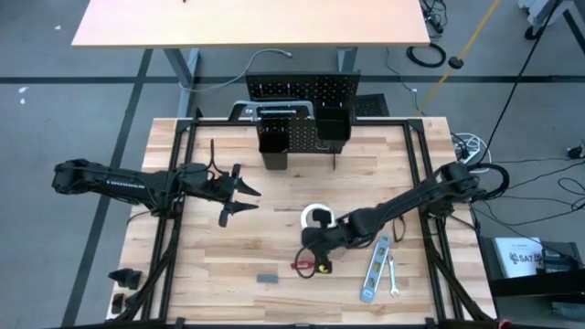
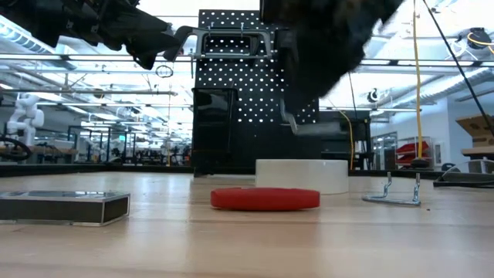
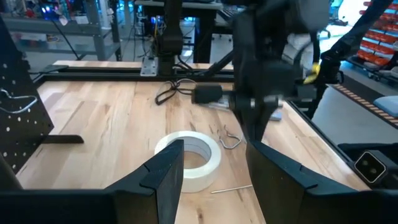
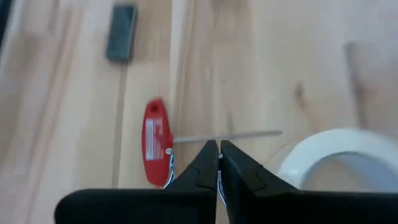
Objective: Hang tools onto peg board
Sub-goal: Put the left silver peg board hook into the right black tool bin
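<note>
Overhead, pale wooden tabletop [image 1: 228, 247] sits on grey floor [image 1: 55, 119] beside a desk [image 1: 247, 23].

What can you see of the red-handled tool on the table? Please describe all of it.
The red-handled tool is T-shaped: a flat, rounded red handle with a white label, apparently plastic, and a thin bare metal shaft running from its middle. It lies flat on the wooden table, near the front, next to the white tape roll. The right gripper is shut directly over the shaft near the handle; it is not gripping it.
</note>
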Controlling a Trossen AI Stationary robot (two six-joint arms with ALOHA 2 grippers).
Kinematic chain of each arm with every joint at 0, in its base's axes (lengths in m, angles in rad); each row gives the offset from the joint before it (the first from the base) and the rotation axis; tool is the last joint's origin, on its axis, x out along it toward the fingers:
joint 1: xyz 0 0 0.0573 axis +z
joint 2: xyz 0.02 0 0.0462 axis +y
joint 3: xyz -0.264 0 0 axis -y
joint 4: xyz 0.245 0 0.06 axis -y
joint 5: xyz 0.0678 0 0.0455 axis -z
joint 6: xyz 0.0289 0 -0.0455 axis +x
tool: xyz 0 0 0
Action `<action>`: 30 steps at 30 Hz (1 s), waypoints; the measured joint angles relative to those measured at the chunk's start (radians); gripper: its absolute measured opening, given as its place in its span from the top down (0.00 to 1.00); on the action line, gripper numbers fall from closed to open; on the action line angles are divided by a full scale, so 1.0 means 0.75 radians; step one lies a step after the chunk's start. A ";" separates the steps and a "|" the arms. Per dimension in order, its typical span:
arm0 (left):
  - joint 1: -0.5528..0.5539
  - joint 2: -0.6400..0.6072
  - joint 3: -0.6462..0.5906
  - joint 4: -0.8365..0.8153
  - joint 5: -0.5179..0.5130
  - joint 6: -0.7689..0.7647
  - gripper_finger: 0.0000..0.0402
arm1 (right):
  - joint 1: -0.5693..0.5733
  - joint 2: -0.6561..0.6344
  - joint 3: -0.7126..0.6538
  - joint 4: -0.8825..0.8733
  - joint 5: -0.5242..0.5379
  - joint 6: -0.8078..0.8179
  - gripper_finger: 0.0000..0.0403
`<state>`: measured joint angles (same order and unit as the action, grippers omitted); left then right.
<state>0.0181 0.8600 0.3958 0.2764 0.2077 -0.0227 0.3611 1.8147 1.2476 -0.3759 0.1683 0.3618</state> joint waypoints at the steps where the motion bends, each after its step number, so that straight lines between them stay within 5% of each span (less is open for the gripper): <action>1: 0.000 0.000 0.000 0.000 0.000 -0.001 0.56 | -0.004 -0.027 0.000 0.002 0.019 -0.007 1.00; 14: 0.000 0.000 0.000 0.000 0.001 -0.031 0.56 | -0.068 -0.466 0.000 -0.001 0.359 -0.165 1.00; 21: 0.000 0.000 0.000 0.004 0.001 -0.031 0.56 | -0.137 -0.656 0.001 0.010 0.692 -0.336 1.00; 30: 0.000 0.001 0.000 0.016 0.001 -0.031 0.56 | -0.378 -0.765 0.012 0.202 0.727 -0.513 1.00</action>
<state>0.0181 0.8604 0.3958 0.2884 0.2081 -0.0456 0.0775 1.2411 1.2569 -0.2242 0.7135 -0.0231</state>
